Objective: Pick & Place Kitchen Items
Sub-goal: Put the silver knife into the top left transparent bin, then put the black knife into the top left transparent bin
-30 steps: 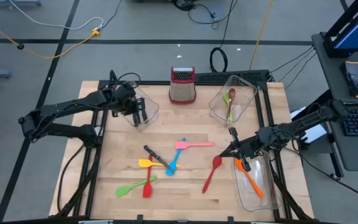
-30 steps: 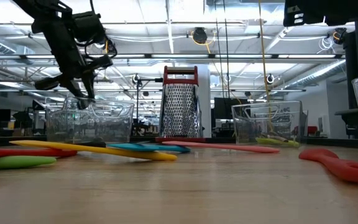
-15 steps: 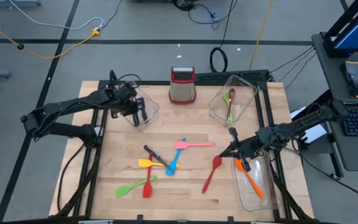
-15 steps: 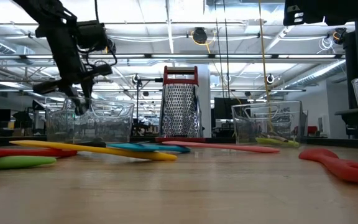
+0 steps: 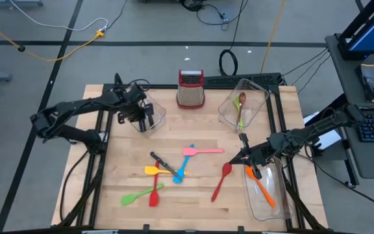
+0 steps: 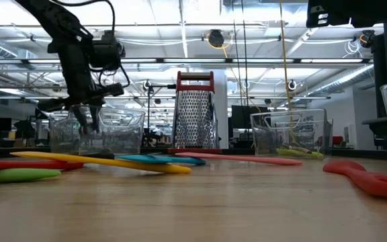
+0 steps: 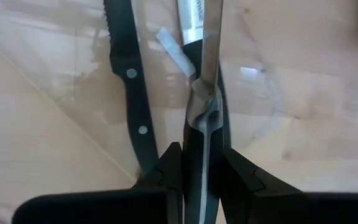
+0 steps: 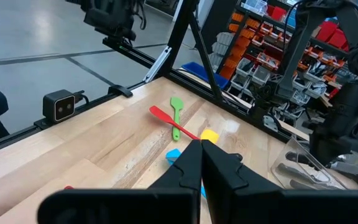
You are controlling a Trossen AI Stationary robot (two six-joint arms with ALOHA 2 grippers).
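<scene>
Presently, at about ten o'clock on the table (image 5: 122, 214), the left end effector (image 5: 145, 117) hangs over the clear bin (image 5: 156, 116), its fingers (image 7: 166, 168) pinched narrowly on a black-handled knife (image 7: 205, 124) held blade-forward. Two other knives already lie on that bin's floor. To do this step well, I judge the knife should be lowered inside the walls until it nearly rests beside the other ones, then let go with only a small spread of the fingers, lifting straight up afterwards. Toward the table's centre lie the loose utensils: green spatula (image 5: 134, 197), red spatula (image 5: 154, 192), yellow spatula (image 5: 154, 171), blue spatula (image 5: 183, 167), pink spatula (image 5: 202, 151) and a red spoon (image 5: 222, 179). At four o'clock the right end effector (image 5: 243, 158) waits fully closed and empty, beside the bin holding an orange spatula (image 5: 261, 188).
</scene>
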